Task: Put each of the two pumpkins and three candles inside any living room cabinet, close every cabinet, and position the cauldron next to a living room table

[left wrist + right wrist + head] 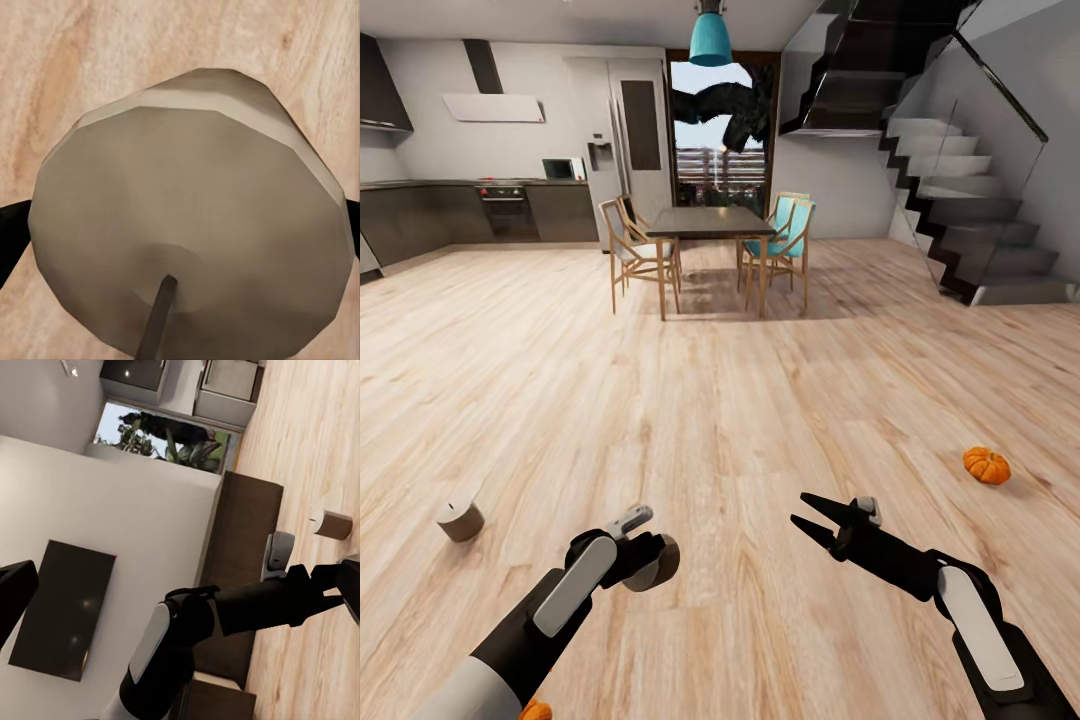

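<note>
Grey wax with a paler cream top: your left pincer (650, 560) grips one stubby candle (191, 225), wick facing the wrist camera. Carry it level to the dark-brown cabinet (240, 540). The right pincer (812, 515) gapes wide, empty. Another candle (460, 520) and a ribbed orange pumpkin (986, 465) sit on the plank floor (720, 400).

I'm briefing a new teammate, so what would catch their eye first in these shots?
Probably the left gripper clamped on a grey candle. Next, an orange pumpkin on the floor at right, and another candle at left beyond the arm.
</note>
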Controlling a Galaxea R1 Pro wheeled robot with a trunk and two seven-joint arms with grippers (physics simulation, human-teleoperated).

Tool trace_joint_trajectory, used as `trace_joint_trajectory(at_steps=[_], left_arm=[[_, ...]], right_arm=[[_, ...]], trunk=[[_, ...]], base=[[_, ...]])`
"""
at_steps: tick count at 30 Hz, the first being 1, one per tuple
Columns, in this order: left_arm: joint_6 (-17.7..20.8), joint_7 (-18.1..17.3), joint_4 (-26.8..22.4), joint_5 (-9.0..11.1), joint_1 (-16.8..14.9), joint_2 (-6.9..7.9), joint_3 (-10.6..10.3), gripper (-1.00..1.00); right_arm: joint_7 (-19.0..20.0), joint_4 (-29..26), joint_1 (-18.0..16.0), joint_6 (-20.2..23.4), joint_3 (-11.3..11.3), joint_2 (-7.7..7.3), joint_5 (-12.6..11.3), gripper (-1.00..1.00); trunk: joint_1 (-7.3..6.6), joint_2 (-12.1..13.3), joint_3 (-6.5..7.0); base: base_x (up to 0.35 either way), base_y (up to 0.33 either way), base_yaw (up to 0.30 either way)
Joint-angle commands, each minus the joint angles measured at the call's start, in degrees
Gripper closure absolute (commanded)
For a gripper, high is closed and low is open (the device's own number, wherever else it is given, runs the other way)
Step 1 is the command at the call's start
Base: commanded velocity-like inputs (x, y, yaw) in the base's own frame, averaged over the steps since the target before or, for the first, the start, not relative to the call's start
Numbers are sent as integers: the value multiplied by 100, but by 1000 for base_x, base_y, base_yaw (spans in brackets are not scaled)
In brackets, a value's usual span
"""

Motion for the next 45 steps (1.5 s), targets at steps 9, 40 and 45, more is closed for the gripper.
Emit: trace_joint_trajectory(at_steps=[9,40,45], left_arm=[[15,33,-8,23,-5,6,-14,100],[15,34,-8,17,-5,6,-14,100],[15,34,-6,21,-5,6,-14,100]], right_arm=[[29,-4,-3,16,-6,0,30,-100],[11,7,-3,-179,3,9,99,-100],[11,9,-2,-179,3,9,99,-100]], trunk=[[-1,-2,-5],[-1,-2,-5],[-1,-2,-5]], base=[[5,-59,0],[13,-55,0],[27,-29,0]])
